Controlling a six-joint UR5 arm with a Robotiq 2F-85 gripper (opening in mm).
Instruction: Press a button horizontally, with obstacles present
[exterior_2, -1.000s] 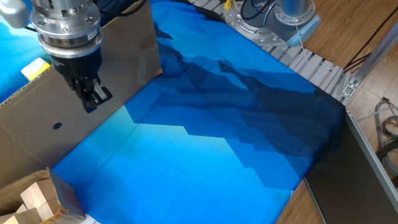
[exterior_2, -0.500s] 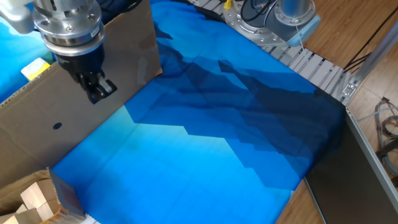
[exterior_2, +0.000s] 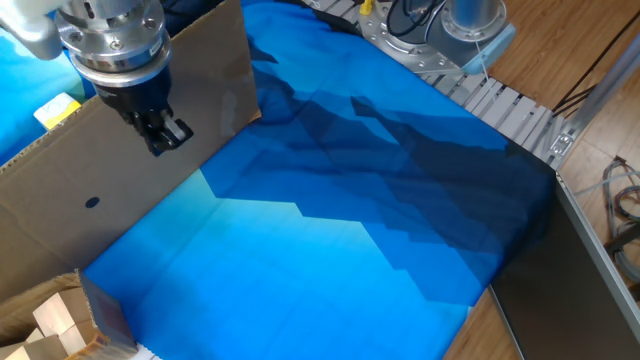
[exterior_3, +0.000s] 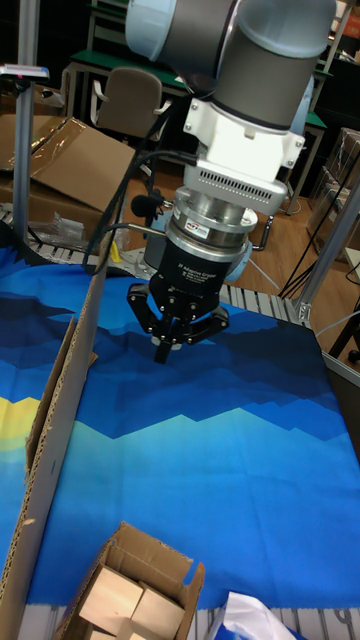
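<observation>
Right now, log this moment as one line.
gripper: shut, empty, raised | cardboard panel: upright, between gripper and button | button: behind panel, unpressed

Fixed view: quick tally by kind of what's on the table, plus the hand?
Yellow button: 1
Cardboard panel: 1
Cardboard box of wooden blocks: 1
Blue cloth: 1
Hand: 1
Total: 5

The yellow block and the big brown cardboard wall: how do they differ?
The yellow block is tiny, boxy and bright; the cardboard wall is large, flat, long and dull brown. The block peeks out behind the wall's top edge, mostly hidden, while the wall stands in full view on the blue cloth. The block sits left of the gripper.
</observation>
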